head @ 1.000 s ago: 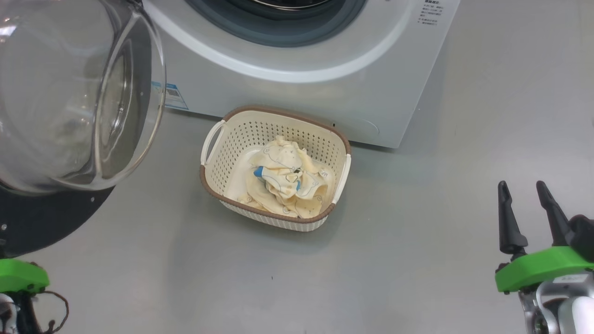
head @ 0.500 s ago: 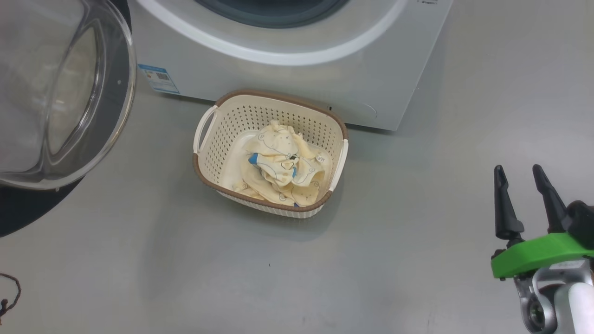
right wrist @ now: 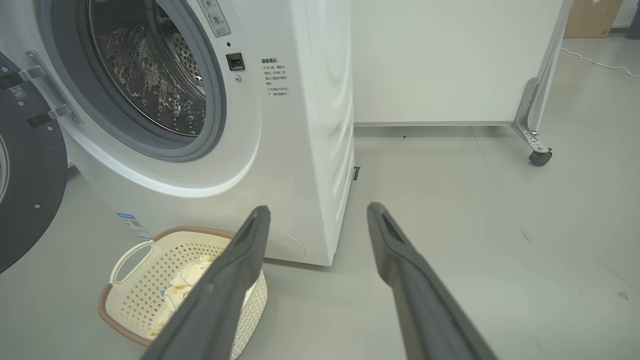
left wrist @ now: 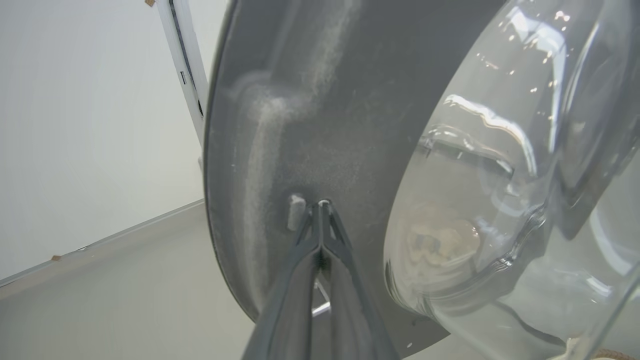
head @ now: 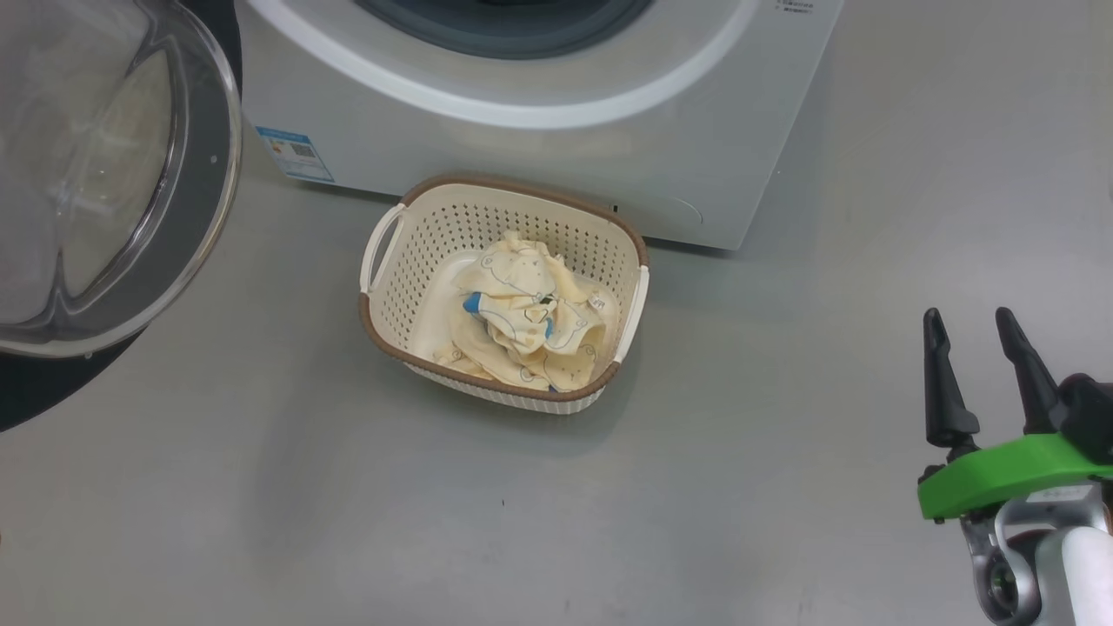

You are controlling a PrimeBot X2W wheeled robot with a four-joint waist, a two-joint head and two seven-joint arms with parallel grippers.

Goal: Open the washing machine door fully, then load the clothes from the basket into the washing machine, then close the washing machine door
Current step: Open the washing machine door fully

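Observation:
The washing machine (head: 539,148) stands at the top of the head view, its steel drum (right wrist: 150,75) open. The washing machine door (head: 209,165) is swung out to the left, its glass bowl (head: 78,174) bulging toward me. My left gripper (left wrist: 320,205) is shut with nothing in it, its tips pressed against the door's dark inner frame (left wrist: 310,125) beside a small grey peg (left wrist: 296,210). The basket (head: 383,322) sits on the floor before the machine with the clothes (head: 522,313) heaped inside. My right gripper (head: 967,322) hangs open and empty at the lower right, well apart from the basket (right wrist: 120,300).
Bare grey floor (head: 739,452) lies around the basket and to the right of the machine. A white partition on a castor wheel (right wrist: 540,157) stands behind and to the right. A blue label sticker (head: 294,154) marks the machine's lower front.
The door has swung further out to the left, away from the machine's front. The head view has shifted a little, and the left arm's green mount has gone from its lower left. The right gripper stays open.

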